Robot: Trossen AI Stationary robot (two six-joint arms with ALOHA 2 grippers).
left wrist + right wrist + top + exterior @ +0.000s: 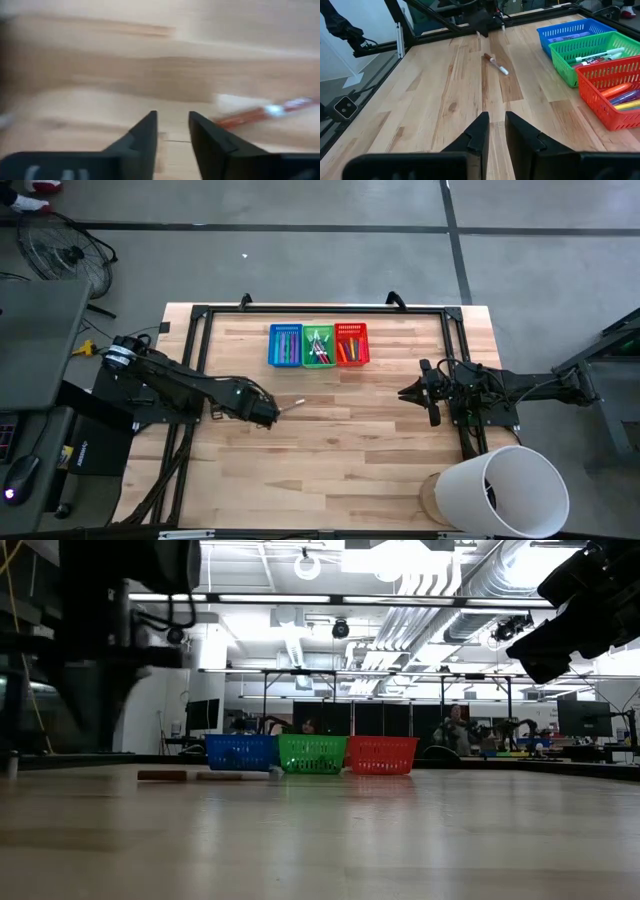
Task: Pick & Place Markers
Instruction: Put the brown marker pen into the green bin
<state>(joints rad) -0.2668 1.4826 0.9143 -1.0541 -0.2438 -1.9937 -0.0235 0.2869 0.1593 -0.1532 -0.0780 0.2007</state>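
Observation:
One marker (pixel 291 406), a dark red stick with a white end, lies flat on the table just right of my left gripper (pixel 268 413). In the left wrist view it lies (pixel 260 115) beside my open fingers, which touch nothing. It also shows in the low view (pixel 200 776) and the right wrist view (pixel 495 64). More markers lie in the blue basket (pixel 285 345), the green basket (pixel 318 345) and the red basket (pixel 351 345). My right gripper (pixel 408 393) hovers over the table's right part, its fingers (pixel 480 131) a narrow gap apart.
The three mesh baskets stand in a row at the table's far edge. A large white cylinder (pixel 503 492) lies at the near right corner. A dark frame (pixel 200 350) runs along the table's left, far and right sides. Bare wood lies between the two grippers.

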